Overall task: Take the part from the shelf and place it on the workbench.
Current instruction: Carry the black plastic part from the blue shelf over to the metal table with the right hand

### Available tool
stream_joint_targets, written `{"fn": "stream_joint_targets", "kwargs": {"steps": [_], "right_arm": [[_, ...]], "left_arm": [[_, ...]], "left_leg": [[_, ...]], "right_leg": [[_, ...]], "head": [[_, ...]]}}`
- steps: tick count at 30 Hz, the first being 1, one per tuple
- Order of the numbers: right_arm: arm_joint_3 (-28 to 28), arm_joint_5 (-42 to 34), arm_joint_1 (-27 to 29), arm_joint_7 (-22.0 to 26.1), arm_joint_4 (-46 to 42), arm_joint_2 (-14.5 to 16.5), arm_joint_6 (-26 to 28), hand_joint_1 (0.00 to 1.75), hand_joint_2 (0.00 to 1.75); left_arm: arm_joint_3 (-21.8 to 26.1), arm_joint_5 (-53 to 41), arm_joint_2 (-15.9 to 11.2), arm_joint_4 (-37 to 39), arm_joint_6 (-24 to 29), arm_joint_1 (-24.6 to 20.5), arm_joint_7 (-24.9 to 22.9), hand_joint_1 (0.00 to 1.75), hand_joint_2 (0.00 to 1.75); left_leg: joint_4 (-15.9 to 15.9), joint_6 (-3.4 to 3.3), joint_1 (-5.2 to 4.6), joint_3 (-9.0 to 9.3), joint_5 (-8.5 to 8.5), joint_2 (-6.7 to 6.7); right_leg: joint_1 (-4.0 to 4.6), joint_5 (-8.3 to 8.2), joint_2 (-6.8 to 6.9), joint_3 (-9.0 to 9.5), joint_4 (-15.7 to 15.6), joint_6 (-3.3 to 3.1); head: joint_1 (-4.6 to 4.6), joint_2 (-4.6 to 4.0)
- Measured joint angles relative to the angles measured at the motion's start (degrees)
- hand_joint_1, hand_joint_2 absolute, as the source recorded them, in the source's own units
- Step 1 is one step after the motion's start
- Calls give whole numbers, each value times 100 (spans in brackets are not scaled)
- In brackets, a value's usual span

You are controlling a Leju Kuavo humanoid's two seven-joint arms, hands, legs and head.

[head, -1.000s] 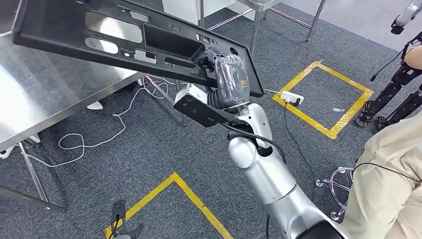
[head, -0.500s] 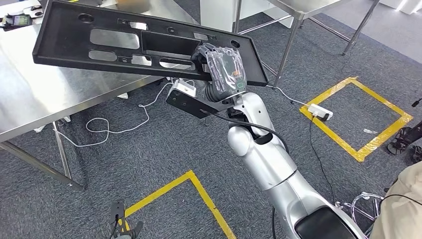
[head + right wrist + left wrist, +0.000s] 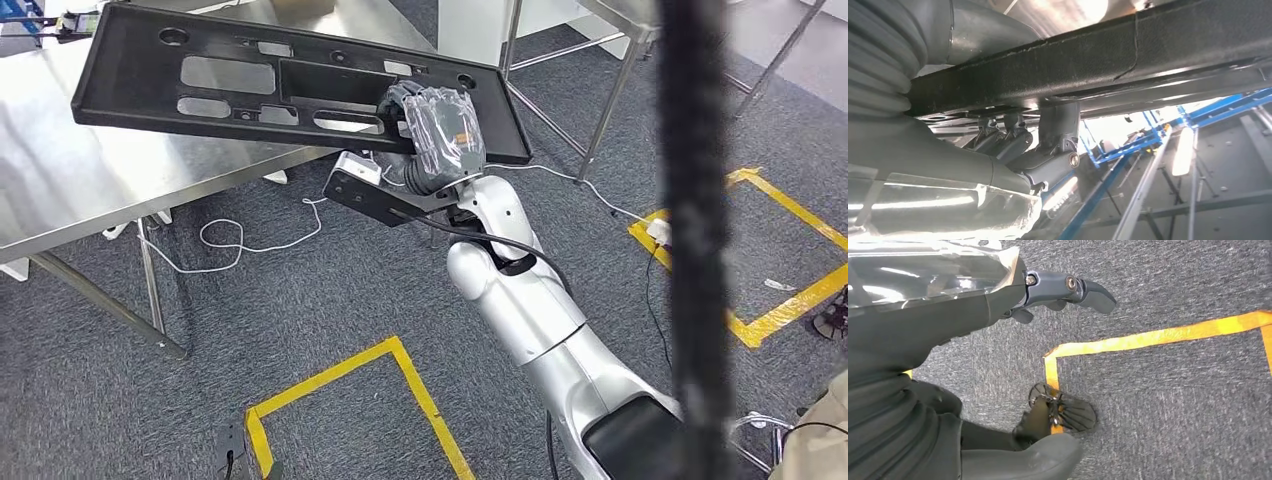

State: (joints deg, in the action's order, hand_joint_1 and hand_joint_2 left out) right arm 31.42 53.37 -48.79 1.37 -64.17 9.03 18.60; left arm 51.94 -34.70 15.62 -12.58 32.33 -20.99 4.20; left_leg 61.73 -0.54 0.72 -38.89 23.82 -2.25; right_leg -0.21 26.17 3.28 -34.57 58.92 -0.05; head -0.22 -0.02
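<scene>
part (image 3: 250,85): long stiff black panel, upper left, probably light but unwieldy | right hand (image 3: 440,135): grips its right end, off-centre | left hand (image 3: 1068,290): empty, fingers open

The long black part (image 3: 290,85), gripped near one end by the right hand (image 3: 440,130), is hanging partly over the steel workbench (image 3: 90,190), blocking the space above its near edge. Bare steel surface is lying open beyond and beside the part. A blurred dark vertical bar (image 3: 695,250) is crossing the view near the right arm. White cables (image 3: 240,240) are trailing on the carpet under the bench.
</scene>
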Motion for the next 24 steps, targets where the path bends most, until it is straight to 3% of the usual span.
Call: {"fn": "stream_joint_targets", "kwargs": {"steps": [2,4,6,9,10,11,12,14,15,17,20,22,24], "right_arm": [[-21,-1,-31,-4,7,-4,10,173,175],[-40,3,-39,-19,11,-1,14,173,175],[-67,30,-54,-47,13,2,14,173,175],[-113,89,-68,-99,14,-29,12,173,175],[-120,101,-55,-117,14,-45,11,173,175],[-124,107,-42,-131,15,-59,10,173,175],[-130,110,-32,-139,15,-68,9,173,175],[-144,114,-39,-145,13,-76,9,173,175],[-150,115,-48,-144,11,-77,9,173,175],[-160,116,-55,-143,4,-76,9,173,175],[-169,115,-55,-143,-15,-48,9,173,175],[-177,113,-65,-144,-38,-11,9,173,175],[-191,110,-68,-146,-56,11,8,173,175]], "left_arm": [[-1,-10,4,-16,10,-26,-6,0,175],[0,-11,9,-31,12,-35,-2,0,175],[1,-20,18,-47,17,-52,1,0,175],[-1,-56,37,-56,45,-89,-8,0,175],[-1,-65,40,-57,55,-88,-18,0,175],[0,-68,42,-57,64,-82,-28,0,175],[1,-68,42,-57,68,-77,-41,0,175],[2,-68,43,-57,72,-78,-55,0,175],[2,-68,43,-58,72,-81,-57,0,175],[2,-68,43,-60,83,-85,-81,0,175],[2,-74,31,-64,121,-73,-162,0,175],[1,-77,19,-68,133,-74,-182,0,175],[0,-77,17,-68,133,-80,-186,0,175]], "left_leg": [[-228,-39,-57,106,-17,-64],[-273,-86,-56,120,-50,46],[-338,-150,-31,161,-94,139],[-363,-197,-15,176,-122,294],[-362,-200,-15,174,-125,358],[-360,-198,-14,173,-126,422],[-357,-194,-12,173,-129,486],[-343,-173,-7,170,-132,607],[-328,-148,-15,158,-130,659],[-313,-85,-16,126,-137,738],[-307,3,12,80,-145,773],[-21,54,13,-58,41,588],[691,99,16,-389,405,352]], "right_leg": [[35,12,88,2,-7,21],[52,37,150,11,-9,61],[46,159,22,-52,175,86],[5,591,-242,-526,1208,58],[-4,676,-264,-685,1515,73],[-15,673,-276,-751,1629,108],[-29,578,-288,-706,1504,159],[-84,249,-386,-374,768,271],[-105,120,-458,-194,405,290],[-115,7,-538,-14,40,246],[-98,-33,-449,-8,11,117],[-121,-54,-381,-5,-6,42],[-95,-48,-300,-5,-6,-13]], "head": [[3,0],[2,0],[3,0],[35,0],[44,0],[45,0],[45,0],[45,0],[45,0],[35,0],[29,0],[-11,0],[-50,0]]}}
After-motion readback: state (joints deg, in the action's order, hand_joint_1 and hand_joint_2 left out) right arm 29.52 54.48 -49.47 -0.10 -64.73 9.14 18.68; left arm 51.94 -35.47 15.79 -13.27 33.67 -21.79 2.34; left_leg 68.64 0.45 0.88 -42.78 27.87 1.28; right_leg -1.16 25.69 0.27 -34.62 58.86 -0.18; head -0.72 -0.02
